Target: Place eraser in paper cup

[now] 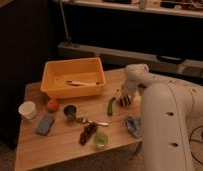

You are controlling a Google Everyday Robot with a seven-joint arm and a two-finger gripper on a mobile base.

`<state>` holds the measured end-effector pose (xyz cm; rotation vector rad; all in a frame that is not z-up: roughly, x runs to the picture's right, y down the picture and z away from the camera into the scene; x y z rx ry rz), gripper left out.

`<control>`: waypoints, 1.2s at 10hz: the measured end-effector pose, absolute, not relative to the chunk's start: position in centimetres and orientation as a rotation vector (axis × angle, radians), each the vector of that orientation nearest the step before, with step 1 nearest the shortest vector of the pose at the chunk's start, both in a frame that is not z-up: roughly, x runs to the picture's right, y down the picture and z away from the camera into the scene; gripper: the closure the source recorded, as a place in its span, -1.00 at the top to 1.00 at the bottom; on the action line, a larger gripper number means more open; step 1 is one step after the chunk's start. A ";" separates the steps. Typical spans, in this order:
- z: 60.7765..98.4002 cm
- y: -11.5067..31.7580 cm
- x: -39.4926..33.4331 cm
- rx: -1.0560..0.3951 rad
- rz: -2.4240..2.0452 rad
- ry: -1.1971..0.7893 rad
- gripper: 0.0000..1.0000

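Task at an early stage. Claw [123,96] is down at the eraser [125,102] on the table's [55,145] right; whether it grips cannot be told. Cup [28,110] stands well apart, left. Lift, carry and drop are outstanding.

A pale wooden table [50,150] holds a yellow plastic bin [60,92] at the back with a slim utensil [77,83] inside. In front lie a small orange ball [53,104], a dark metal cup [70,111], a blue-grey rectangular pad [45,124], a translucent green cup [100,140] and a crumpled blue cloth [132,125]

End effector [124,100] over matt wooden table [55,145] bearing paper cup [28,110].
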<state>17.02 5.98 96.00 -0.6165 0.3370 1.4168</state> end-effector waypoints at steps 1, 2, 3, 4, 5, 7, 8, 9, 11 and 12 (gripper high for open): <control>95.8 5.9 17.4 -0.616 1.431 0.332 -0.22; 95.8 5.7 17.3 -0.617 1.437 0.327 -0.41; 95.7 5.6 17.2 -0.619 1.439 0.323 -0.57; 95.6 5.7 17.1 -0.623 1.434 0.324 -0.71; 95.5 5.7 16.7 -0.627 1.429 0.321 -0.73; 94.0 4.4 16.1 -0.617 1.436 0.280 -0.73; 93.0 3.6 16.0 -0.608 1.448 0.262 -0.73; 91.2 2.5 15.8 -0.595 1.463 0.238 -0.73; 86.9 -0.6 14.9 -0.558 1.478 0.184 -0.73; 84.9 -2.0 14.4 -0.543 1.473 0.154 -0.73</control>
